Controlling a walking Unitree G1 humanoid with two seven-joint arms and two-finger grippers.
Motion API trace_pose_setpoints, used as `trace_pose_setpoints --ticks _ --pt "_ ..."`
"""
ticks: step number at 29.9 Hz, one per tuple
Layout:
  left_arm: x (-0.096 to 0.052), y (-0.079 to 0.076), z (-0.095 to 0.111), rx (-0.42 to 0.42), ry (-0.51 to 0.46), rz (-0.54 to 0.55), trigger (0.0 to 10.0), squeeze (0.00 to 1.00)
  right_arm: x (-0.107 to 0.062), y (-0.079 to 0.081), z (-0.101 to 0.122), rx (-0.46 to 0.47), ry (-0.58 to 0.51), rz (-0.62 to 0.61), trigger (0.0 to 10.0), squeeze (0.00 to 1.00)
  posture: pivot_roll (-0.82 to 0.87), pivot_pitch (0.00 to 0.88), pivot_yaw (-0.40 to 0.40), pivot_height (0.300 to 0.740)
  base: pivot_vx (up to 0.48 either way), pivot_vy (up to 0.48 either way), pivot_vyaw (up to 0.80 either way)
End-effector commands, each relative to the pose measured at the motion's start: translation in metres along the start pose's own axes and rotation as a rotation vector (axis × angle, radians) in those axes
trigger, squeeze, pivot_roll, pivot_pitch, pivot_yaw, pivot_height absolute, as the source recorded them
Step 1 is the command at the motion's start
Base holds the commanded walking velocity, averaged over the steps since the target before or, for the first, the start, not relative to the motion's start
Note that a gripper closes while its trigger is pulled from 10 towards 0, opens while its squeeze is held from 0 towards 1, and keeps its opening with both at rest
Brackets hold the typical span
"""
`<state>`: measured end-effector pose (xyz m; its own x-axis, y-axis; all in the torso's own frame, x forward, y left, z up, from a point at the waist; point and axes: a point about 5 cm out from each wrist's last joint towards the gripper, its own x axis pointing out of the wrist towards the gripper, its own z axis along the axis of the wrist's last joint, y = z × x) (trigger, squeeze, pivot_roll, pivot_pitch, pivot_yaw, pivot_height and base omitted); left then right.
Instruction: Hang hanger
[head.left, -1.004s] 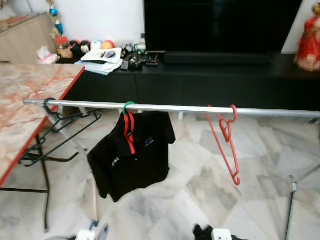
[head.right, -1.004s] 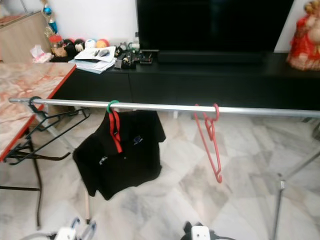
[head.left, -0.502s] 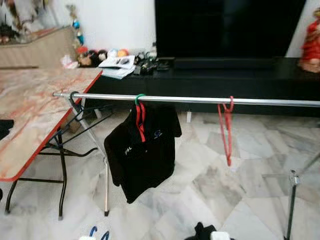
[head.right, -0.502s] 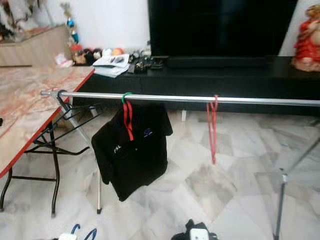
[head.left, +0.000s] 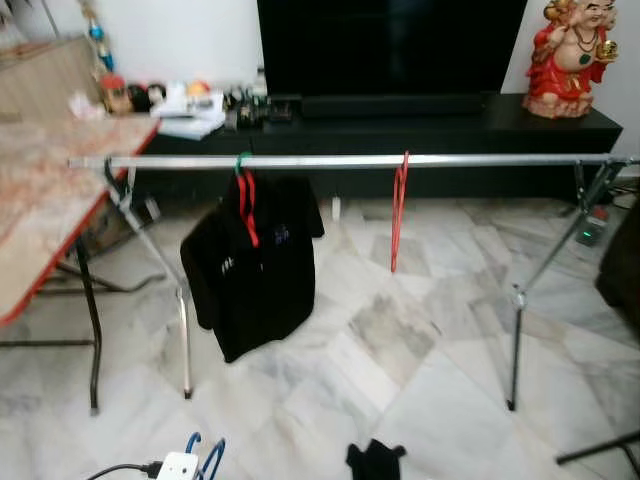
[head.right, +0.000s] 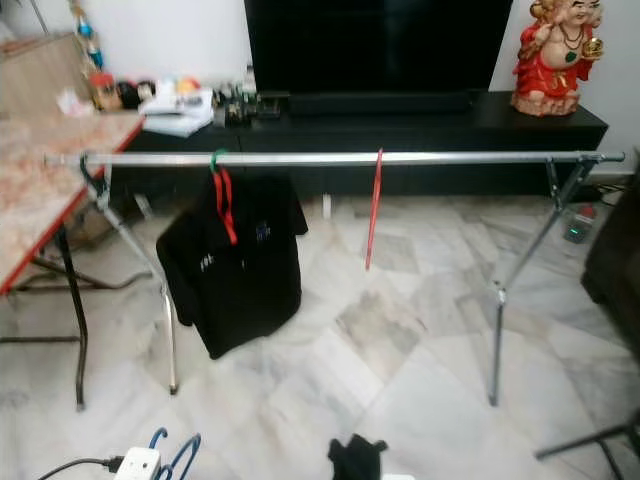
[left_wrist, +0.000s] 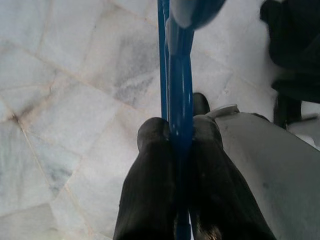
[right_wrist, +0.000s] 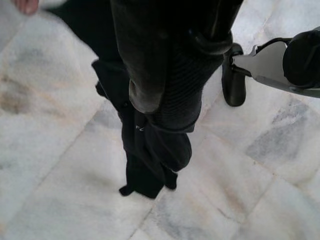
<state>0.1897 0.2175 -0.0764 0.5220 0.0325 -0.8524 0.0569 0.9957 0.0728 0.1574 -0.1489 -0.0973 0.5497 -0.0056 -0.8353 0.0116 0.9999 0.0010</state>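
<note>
A silver rail (head.left: 340, 160) crosses the room on folding legs. Three hangers hang on it: a black empty one (head.left: 113, 182) at the left end, a red one with a green hook carrying a black shirt (head.left: 250, 270), and a red empty one (head.left: 399, 210) near the middle. My left gripper (left_wrist: 179, 125) is shut on a blue hanger (left_wrist: 180, 75), whose hook (head.left: 203, 452) shows low in the head view. My right gripper (right_wrist: 167, 112) is shut on a black garment (right_wrist: 145, 170), which hangs down over the floor (head.left: 375, 462).
A marble-topped folding table (head.left: 40, 200) with a red edge stands at the left, close to the rail's end. Behind the rack runs a black TV console (head.left: 420, 130) with a red figurine (head.left: 572, 55). A rack leg (head.left: 515, 340) and dark furniture (head.left: 622, 270) are at the right.
The whole picture has pulled back, so the rack looks farther off and its right end and legs now show. The red empty hanger has turned from slantwise to edge-on.
</note>
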Motion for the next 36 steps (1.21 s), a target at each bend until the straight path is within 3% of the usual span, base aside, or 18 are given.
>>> trace_pose_setpoints --ticks 1,10,17,29,36 --pt "-0.001 0.005 -0.005 0.01 0.018 0.014 10.0 0.0 0.0 -0.007 0.003 -0.01 -0.023 -0.001 10.0 0.0 0.01 0.019 0.032 0.74 -0.319 0.0 0.0" --pt "-0.001 0.005 -0.006 0.007 0.021 0.016 10.0 0.0 -0.003 -0.037 0.001 -0.005 -0.024 -0.026 10.0 0.0 0.01 0.021 0.032 0.74 -0.066 0.0 0.0" --pt "-0.001 0.005 -0.007 -0.009 0.026 0.017 10.0 0.0 -0.004 -0.041 -0.001 -0.007 -0.013 -0.031 10.0 0.0 0.01 0.02 0.031 0.74 0.0 0.106 0.0" --pt "-0.001 0.005 -0.006 -0.003 0.027 0.015 10.0 0.0 0.002 0.011 0.009 -0.02 -0.013 0.014 10.0 0.0 0.01 0.021 0.033 0.74 0.0 0.359 0.0" --pt "-0.001 0.006 -0.006 0.01 0.024 0.015 10.0 0.0 0.004 0.02 0.021 -0.022 -0.024 0.018 10.0 0.0 0.01 0.021 0.033 0.74 0.0 0.08 0.0"
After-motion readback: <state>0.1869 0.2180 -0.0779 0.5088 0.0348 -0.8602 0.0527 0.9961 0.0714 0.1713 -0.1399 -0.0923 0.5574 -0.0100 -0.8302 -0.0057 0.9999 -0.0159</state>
